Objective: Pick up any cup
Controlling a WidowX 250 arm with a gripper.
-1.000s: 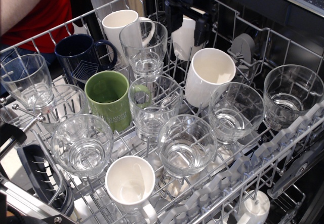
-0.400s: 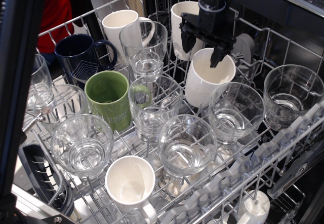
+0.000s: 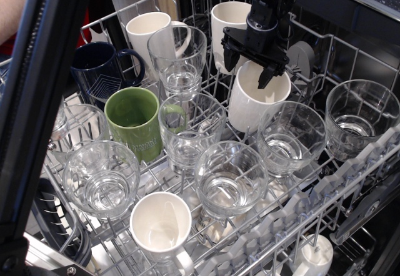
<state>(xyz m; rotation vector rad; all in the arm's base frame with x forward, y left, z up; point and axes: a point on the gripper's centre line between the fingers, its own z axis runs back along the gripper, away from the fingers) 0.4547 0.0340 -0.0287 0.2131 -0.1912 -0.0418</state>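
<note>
The cup (image 3: 253, 104) is a tall plain white ceramic cup standing upright in the wire dish rack (image 3: 350, 182), right of centre. My black gripper (image 3: 249, 69) hangs just above its mouth, at the far rim. Its jaws are spread apart, one finger left of the rim and one finger (image 3: 267, 76) over the opening. It holds nothing. A green mug (image 3: 134, 121) stands to the left of the cup.
Clear glasses (image 3: 289, 137) (image 3: 187, 126) (image 3: 230, 179) crowd around the cup. White mugs (image 3: 149, 34) (image 3: 225, 23) and a navy mug (image 3: 100, 67) stand at the back, another white mug (image 3: 161, 225) at the front. A dark bar (image 3: 44, 95) crosses the left foreground.
My gripper came in from the top and lowered onto the far rim of the white cup. The dark bar swung into the left foreground and tilted.
</note>
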